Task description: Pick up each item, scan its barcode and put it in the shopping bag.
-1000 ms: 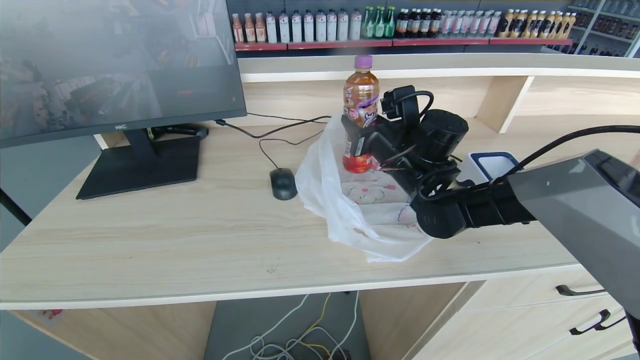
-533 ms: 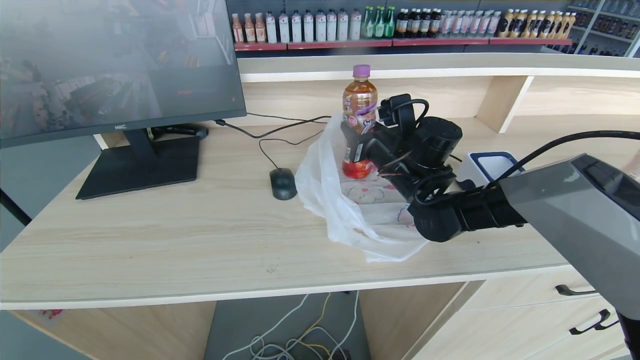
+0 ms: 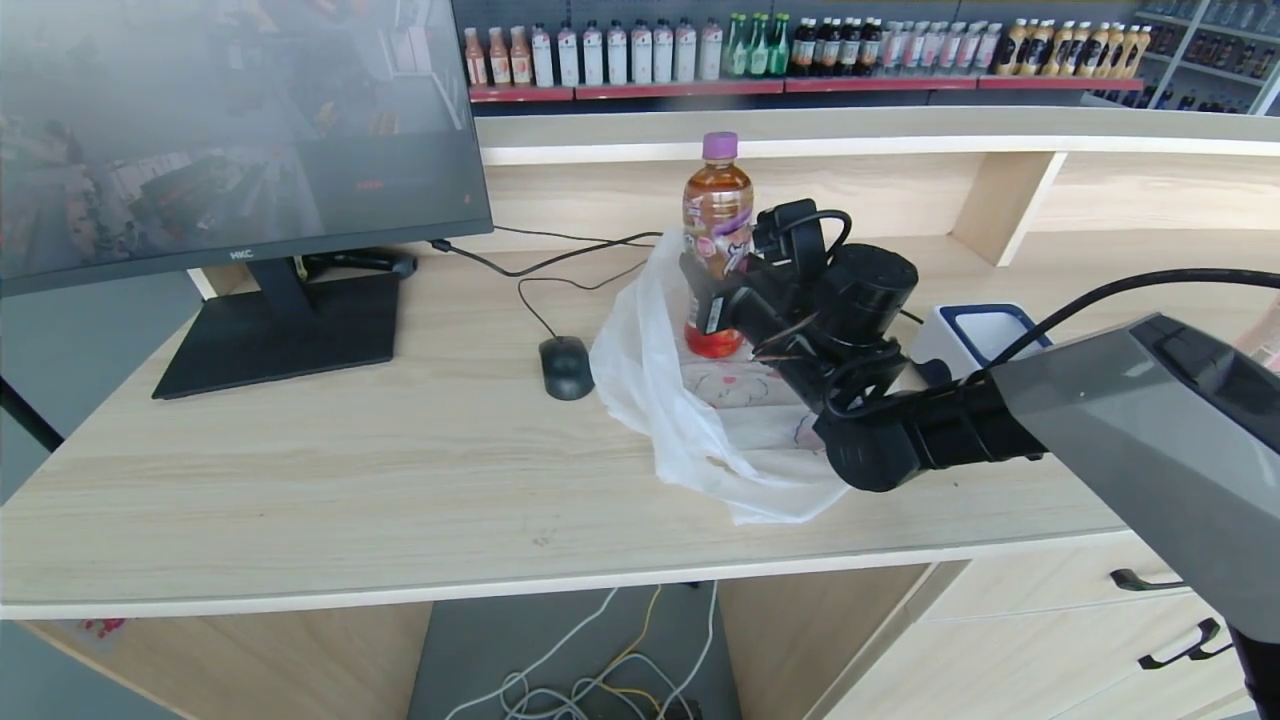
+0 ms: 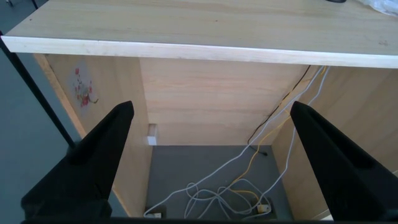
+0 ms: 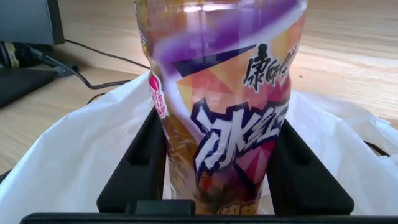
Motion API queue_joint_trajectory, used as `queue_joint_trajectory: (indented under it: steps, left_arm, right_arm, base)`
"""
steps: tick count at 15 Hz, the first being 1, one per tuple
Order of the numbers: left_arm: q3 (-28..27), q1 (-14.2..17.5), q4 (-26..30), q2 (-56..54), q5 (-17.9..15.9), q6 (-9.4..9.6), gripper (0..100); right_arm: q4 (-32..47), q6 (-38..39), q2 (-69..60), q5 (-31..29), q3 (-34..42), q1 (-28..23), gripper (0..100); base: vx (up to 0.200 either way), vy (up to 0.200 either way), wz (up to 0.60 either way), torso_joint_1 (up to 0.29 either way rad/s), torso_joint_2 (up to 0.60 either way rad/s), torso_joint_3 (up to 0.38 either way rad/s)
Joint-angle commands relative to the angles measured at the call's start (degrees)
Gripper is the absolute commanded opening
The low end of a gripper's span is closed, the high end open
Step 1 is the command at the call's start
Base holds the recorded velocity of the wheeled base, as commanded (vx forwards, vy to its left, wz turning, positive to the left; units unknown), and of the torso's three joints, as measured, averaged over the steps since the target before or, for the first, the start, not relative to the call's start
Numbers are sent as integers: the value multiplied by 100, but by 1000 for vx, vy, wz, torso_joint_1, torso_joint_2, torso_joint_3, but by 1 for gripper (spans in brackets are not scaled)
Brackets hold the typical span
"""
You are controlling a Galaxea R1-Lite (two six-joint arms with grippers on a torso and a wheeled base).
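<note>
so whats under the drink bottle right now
The white shopping bag lies open beneath the drink bottle, which the right gripper holds upright. The bag's folds and the gripper hide whether anything lies inside.

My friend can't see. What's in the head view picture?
The right pincer grips an upright orange drink bottle with a purple cap over the white shopping bag on a wooden counter. A monitor and black mouse sit to its left.
</note>
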Motion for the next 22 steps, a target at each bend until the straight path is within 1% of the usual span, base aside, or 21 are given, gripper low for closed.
queue_joint_trajectory:
  steps: [1,12,13,16,18,22]
  left_arm:
    - [0,0,1,-2,0,0,100]
    - [0,0,1,6,0,0,100]
    - [0,0,1,6,0,0,100]
    - [0,0,-7,6,0,0,100]
    - [0,0,1,-2,0,0,100]
    - [0,0,1,-2,0,0,100]
  right_arm:
    - [9,-2,25,1,97,-7,0]
    - [-18,-10,-1,1,299,2,0]
    - [-26,-10,-10,1,299,2,100]
    - [-158,-10,-28,-8,361,-7,100]
    - [-334,-19,-36,-8,563,-33,100]
    - [-360,-19,-71,-8,669,-24,100]
  base:
    - [0,0,0,0,0,0]
    - [0,0,0,0,0,0]
    - [0,0,0,0,0,0]
    - [0,0,0,0,0,0]
    - [0,0,0,0,0,0]
    - [0,0,0,0,0,0]
